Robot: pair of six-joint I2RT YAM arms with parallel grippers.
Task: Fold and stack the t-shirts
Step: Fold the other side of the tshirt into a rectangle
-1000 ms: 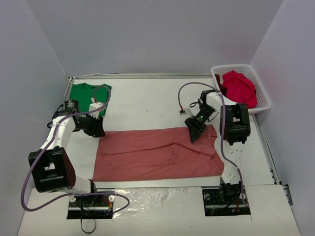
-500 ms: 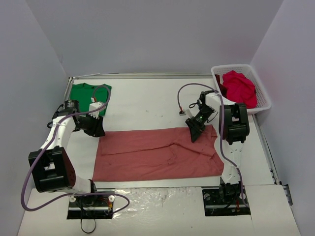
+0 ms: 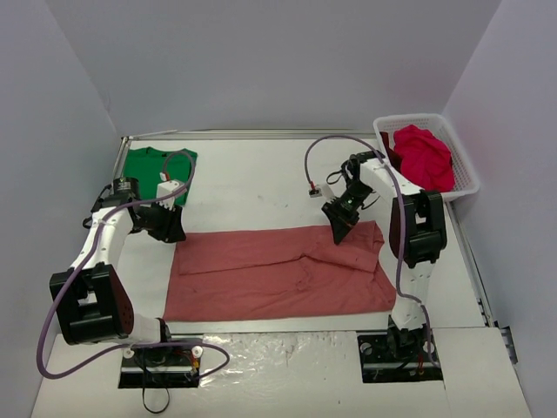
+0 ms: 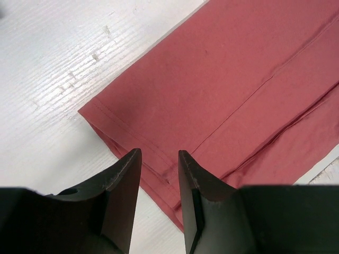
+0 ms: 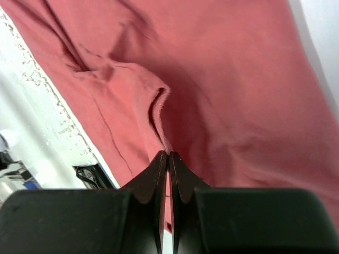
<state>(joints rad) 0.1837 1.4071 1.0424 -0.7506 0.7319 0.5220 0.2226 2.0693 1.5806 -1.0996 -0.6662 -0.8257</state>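
The salmon-pink t-shirt [image 3: 278,272] lies folded in a long band across the table's middle. My right gripper [image 3: 338,233] is shut on its far right edge and pinches a raised fold of the cloth [image 5: 159,106] between the fingertips [image 5: 168,154]. My left gripper [image 3: 172,233] is open just above the shirt's far left corner [image 4: 100,114], with nothing between its fingers [image 4: 124,174]. The green t-shirt [image 3: 155,167] lies flat at the far left. The crimson-magenta t-shirts [image 3: 425,157] are heaped in the basket.
The white lattice basket [image 3: 466,161] stands at the far right. Purple cables loop over both arms. A metal rail runs along the table's far edge [image 3: 252,134]. A foil-like strip lies between the arm bases [image 3: 278,353].
My right gripper has closed on the shirt's far edge and risen slightly, lifting a fold of cloth with it. The left arm has barely moved.
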